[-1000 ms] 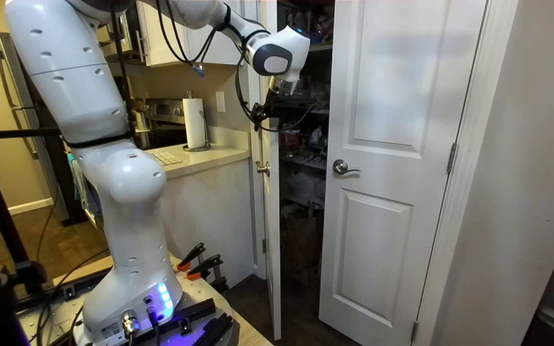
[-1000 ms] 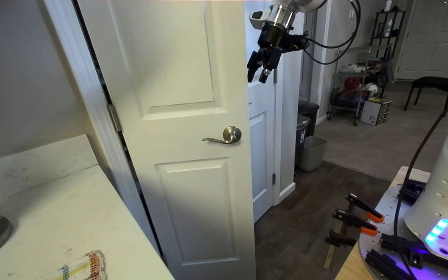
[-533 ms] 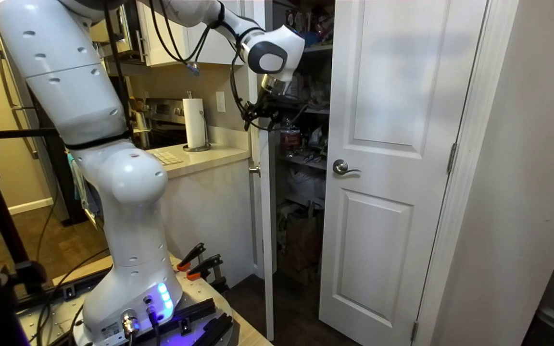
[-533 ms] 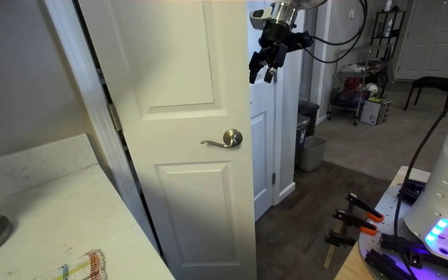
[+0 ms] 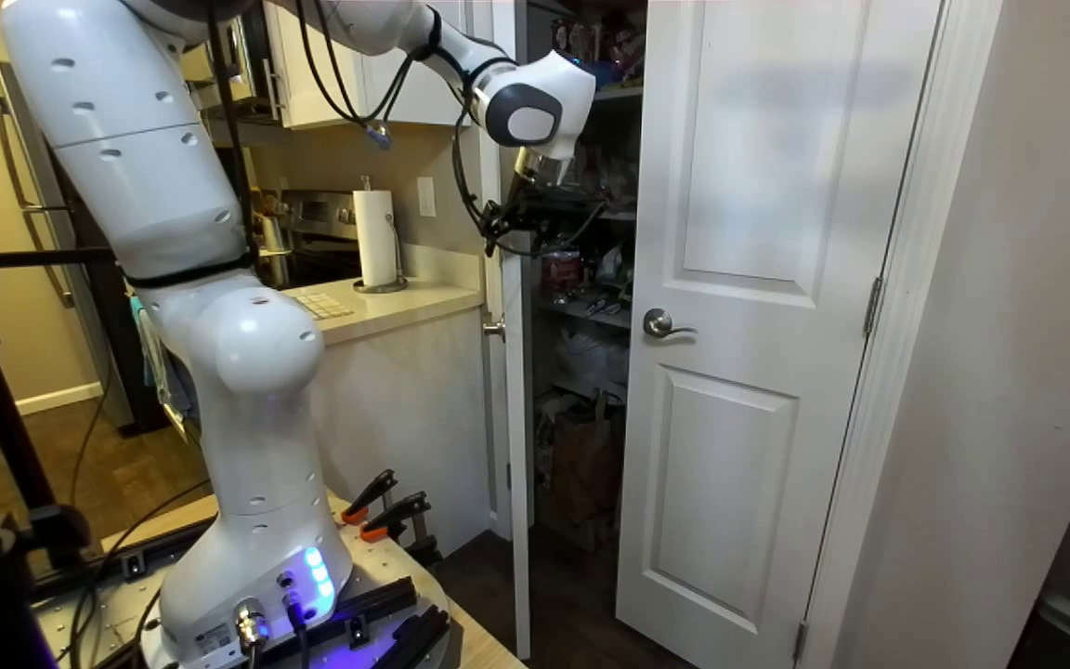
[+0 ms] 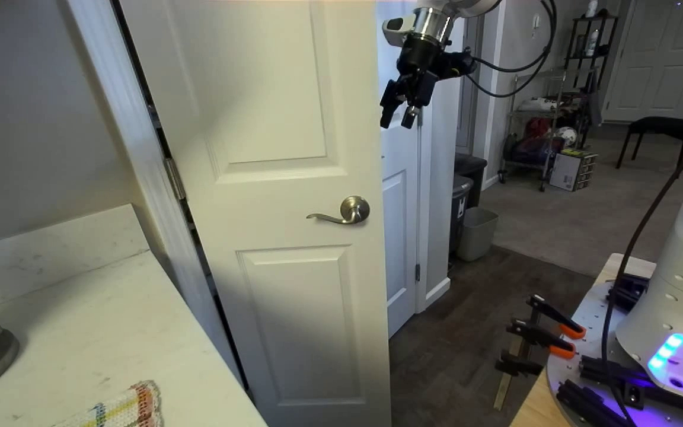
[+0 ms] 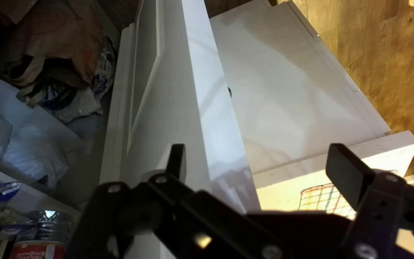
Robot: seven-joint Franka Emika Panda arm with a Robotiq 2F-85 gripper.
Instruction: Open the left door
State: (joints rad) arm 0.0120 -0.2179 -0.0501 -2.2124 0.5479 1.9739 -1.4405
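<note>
- Left door point(image 6: 282, 296): white raised-panel leaf, standing open. In an exterior view you see it nearly edge-on, at the left of the pantry opening point(image 5: 595, 316).
- Right door point(image 5: 730, 334): matching white leaf across that opening; in the same view its hinges point(image 5: 872, 305) sit on your right.
- Panda arm point(image 5: 242, 344): reaches from its base up and over toward the left door. Base lights point(image 5: 319, 571) glow blue.
- Kitchen counter: pale veined top, just beside the left door's frame point(image 6: 128, 112). Carries a paper towel roll point(image 5: 374, 237) and a checked woven cloth point(image 7: 325, 198).
- Brown bag point(image 5: 584, 465): low in the pantry, seen through the gap between the leaves; you get it top left in the wrist view too.
- Clamps point(image 6: 537, 332): black with orange pads, near the arm's base in both exterior views.
- Gripper point(image 7: 259, 158): up at the left door's free edge. Jaws spread wide apart; in the wrist view that edge runs between them, the door's pantry-side face on one side, the counter's end panel point(image 5: 400, 427) on the other. Can't tell you whether either jaw touches the leaf.
- Red-labelled jar point(image 7: 45, 233): in the pantry, bottom left of your wrist view.
- Lever handle point(image 6: 350, 210): silver, on the left door near its free edge, well below the gripper, pointing back toward the hinge side.
</note>
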